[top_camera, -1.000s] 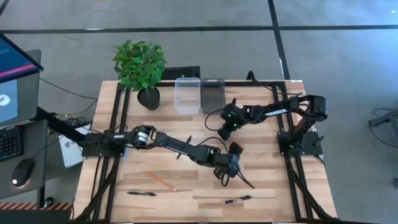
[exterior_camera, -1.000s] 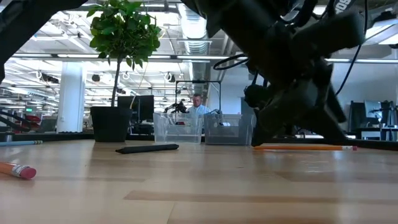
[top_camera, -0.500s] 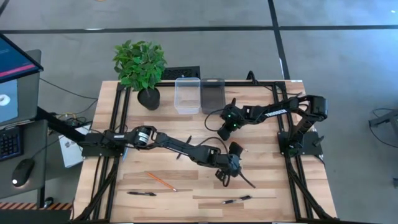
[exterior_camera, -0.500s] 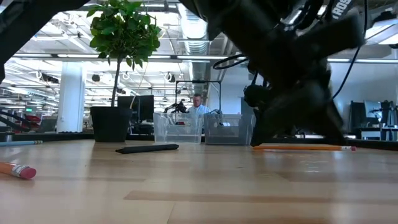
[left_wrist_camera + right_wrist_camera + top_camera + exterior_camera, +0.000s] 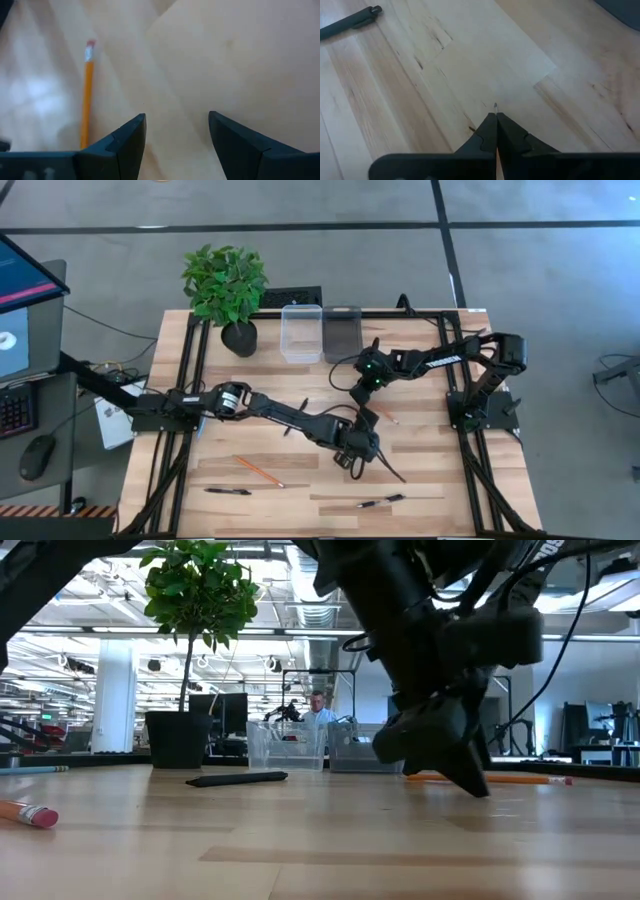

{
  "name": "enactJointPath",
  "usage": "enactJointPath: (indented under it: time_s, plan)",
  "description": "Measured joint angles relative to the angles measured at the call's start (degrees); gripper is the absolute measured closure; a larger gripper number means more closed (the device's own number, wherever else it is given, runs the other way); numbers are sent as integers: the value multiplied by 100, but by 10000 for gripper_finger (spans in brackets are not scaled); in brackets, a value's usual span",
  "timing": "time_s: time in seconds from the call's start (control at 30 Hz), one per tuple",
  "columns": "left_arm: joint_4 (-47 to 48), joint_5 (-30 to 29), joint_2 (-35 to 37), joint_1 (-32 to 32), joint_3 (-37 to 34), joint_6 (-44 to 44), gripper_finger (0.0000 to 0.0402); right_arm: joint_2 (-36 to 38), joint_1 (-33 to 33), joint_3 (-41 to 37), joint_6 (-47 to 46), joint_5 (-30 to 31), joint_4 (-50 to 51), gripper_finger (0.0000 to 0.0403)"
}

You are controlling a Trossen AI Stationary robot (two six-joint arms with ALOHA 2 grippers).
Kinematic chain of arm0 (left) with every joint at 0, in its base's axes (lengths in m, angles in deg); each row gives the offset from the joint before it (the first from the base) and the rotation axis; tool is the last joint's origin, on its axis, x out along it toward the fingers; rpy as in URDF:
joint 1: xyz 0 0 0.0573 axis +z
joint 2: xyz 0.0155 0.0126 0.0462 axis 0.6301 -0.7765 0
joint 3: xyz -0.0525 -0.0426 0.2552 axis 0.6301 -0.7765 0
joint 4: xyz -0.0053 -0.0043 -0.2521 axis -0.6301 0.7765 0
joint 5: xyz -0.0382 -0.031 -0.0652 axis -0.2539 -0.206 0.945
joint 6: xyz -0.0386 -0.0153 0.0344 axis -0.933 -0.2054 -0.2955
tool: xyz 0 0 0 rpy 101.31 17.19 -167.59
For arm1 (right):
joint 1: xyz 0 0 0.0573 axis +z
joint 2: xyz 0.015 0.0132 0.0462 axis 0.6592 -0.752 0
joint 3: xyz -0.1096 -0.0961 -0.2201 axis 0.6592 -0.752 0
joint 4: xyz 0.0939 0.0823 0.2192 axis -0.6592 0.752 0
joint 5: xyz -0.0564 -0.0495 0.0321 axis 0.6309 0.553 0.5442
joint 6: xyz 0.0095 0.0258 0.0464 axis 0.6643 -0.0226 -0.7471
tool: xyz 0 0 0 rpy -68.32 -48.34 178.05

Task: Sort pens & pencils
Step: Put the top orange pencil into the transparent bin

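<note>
1. The wooden worktop (image 5: 250,480) carries everything, framed by dark rails.
2. A potted plant (image 5: 225,285) stands at its far left corner, and beside it sit a clear bin (image 5: 301,333) and a darker bin (image 5: 342,333), side by side at the far edge.
3. The left arm reaches across to mid-worktop; its left pincer (image 5: 345,461) hangs low over the wood, fingers (image 5: 125,137) spread apart with nothing between them, bare wood showing in the gap.
4. The right arm bends in from the right; its right pincer (image 5: 359,395) points down near the middle, its fingers (image 5: 492,132) pressed together, a thin sliver showing at the tips that I cannot identify.
5. Of the pencils, one (image 5: 259,471) lies toward the near left, another (image 5: 384,415) just beside the right pincer.
6. Of the pens, one (image 5: 228,491) lies near the front left edge, another (image 5: 380,501) near the front centre, a third (image 5: 302,409) small and dark by the left arm.
</note>
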Motion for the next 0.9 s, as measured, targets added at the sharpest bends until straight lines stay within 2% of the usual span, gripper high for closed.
enactJointPath:
  time_s: [0.23,0.43,0.73,0.9]
  plan:
    - [630,-910,10,71,-2,-273,194,0,2,0,-2,-4,12,377]
    - [648,-932,8,112,-7,-225,194,0,2,0,-17,-48,5,374]
    - [718,-910,1,127,-9,-228,194,-32,0,125,40,-42,141,329]
    - [772,-898,-1,140,-7,-189,194,-48,24,379,326,26,705,289]
